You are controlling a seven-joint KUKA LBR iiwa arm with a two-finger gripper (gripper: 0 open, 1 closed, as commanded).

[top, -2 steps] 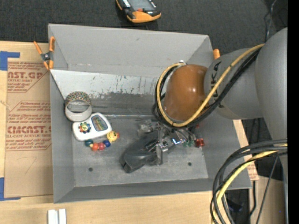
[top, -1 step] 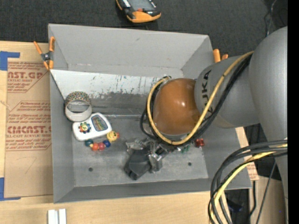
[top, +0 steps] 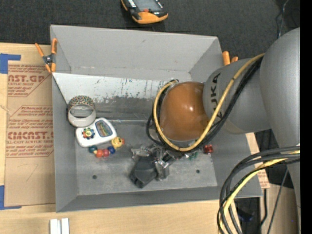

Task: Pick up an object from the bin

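My gripper is low over the bin floor near the front middle, under the orange dome on the wrist. Its fingers stand open and spread. The blocky dark grey thing reaching toward the front wall is part of my gripper, joined to its metal linkages. Nothing is lifted off the floor.
At the left lie a patterned tape roll, a white toy with coloured buttons, and small red, blue and yellow balls beside it. A small red piece lies at the right, by the arm.
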